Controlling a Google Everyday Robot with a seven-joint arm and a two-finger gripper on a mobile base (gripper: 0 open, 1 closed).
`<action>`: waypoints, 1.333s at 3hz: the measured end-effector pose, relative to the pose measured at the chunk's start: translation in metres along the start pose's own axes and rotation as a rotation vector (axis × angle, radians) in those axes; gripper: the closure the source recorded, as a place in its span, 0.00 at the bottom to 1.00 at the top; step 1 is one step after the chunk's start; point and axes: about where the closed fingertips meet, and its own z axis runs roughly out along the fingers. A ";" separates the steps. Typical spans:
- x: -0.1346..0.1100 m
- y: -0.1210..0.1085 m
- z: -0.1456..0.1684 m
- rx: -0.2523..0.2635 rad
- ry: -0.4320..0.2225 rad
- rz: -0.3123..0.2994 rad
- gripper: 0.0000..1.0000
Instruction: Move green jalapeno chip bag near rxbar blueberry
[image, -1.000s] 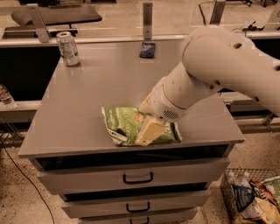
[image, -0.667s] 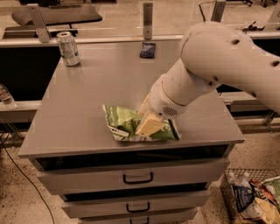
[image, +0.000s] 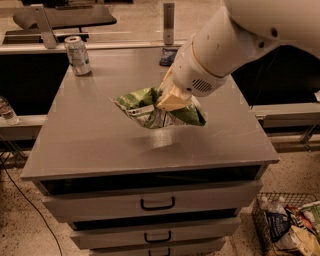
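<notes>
The green jalapeno chip bag hangs lifted above the middle of the grey cabinet top, with its shadow on the surface below. My gripper is shut on the bag's right part, at the end of the large white arm that comes in from the upper right. The rxbar blueberry, a small dark-blue wrapper, lies flat at the far edge of the top, partly hidden behind the arm.
A silver-green drink can stands at the far left corner of the top. Drawers with dark handles are below. A wire basket of bags sits on the floor at the lower right. Desks stand behind.
The gripper has lifted the chip bag off the front of the cabinet top and carried it up and toward the far edge.
</notes>
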 end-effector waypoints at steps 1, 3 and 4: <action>0.000 0.000 0.000 0.000 0.000 0.000 1.00; 0.012 -0.083 -0.025 0.162 0.056 -0.195 1.00; 0.022 -0.146 -0.026 0.212 0.066 -0.311 1.00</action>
